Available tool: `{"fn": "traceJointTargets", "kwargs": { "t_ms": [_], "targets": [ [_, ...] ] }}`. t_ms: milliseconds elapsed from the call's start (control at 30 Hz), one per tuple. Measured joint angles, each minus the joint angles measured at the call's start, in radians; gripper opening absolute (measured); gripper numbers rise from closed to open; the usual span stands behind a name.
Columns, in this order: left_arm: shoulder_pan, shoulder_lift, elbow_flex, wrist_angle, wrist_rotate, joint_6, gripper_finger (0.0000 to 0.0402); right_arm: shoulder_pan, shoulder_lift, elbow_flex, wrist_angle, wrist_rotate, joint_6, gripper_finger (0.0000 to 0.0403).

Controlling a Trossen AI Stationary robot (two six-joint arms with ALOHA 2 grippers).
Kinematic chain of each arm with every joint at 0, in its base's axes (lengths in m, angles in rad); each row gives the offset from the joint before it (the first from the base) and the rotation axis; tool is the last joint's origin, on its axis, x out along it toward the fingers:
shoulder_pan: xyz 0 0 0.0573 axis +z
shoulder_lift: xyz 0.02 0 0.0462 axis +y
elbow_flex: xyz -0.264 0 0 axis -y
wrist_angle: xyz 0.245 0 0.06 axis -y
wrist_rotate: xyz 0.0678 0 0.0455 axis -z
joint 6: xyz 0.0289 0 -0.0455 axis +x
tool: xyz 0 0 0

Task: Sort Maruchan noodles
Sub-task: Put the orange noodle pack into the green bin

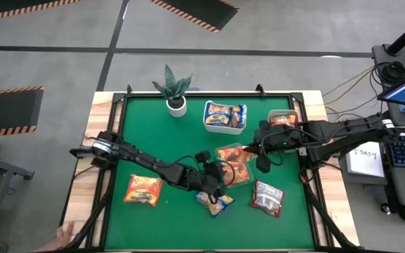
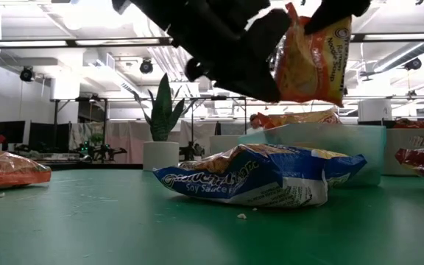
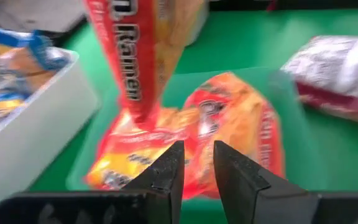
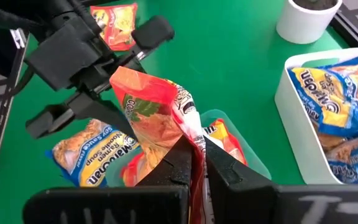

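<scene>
Two hands meet above the clear tray: right hand pinching an orange packet, left hand seemingly slightly parted.

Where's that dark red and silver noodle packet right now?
In the high view, the dark red-and-silver packet lies flat on the green mat toward the table's right side, just beyond the clear tray of orange packets.

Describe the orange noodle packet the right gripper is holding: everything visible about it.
The orange packet is a flat, crinkly, glossy plastic ramen pack, orange with yellow patches, a green-and-red picture and white lettering. It hangs roughly upright in the air, pinched at one edge by the shut right gripper, above the clear tray that holds more orange packets. The left gripper sits just beside it, jaws narrowly apart; whether it touches the pack cannot be told. Nothing else touches it.
</scene>
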Motion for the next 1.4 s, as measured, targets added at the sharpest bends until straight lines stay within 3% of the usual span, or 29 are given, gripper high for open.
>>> {"fn": "traceJointTargets", "kwargs": {
  "t_ms": [100, 367, 567, 767, 1200, 1400],
  "targets": [
    [0.009, -0.003, 0.0, 0.027, 0.063, -0.002, 0.0088, 0.0, -0.031, -0.03, 0.002, 0.0, 0.02, 0.0008],
    [0.021, -0.006, -0.032, 0.05, 0.052, 0.004, 0.0173, 0.0, -0.065, -0.091, 0.014, 0.0, 0.04, 0.0008],
    [0.039, -0.006, -0.105, 0.188, 0.139, -0.006, 0.0193, 0.0, -0.064, -0.116, 0.031, 0.0, 0.053, 0.0008],
    [0.041, -0.006, -0.129, 0.227, 0.182, -0.01, 0.0156, 0.0, -0.063, -0.118, 0.091, 0.0, 0.049, 0.0008],
    [0.037, -0.005, -0.129, 0.265, 0.288, 0.067, 0.0009, 0.0, -0.04, -0.211, 0.332, -0.001, -0.006, 0.0008],
    [0.03, -0.007, -0.128, 0.314, 0.347, 0.117, 0.0005, 0.0, -0.006, -0.266, 0.401, -0.013, -0.005, 0.0008]
  ]
}}
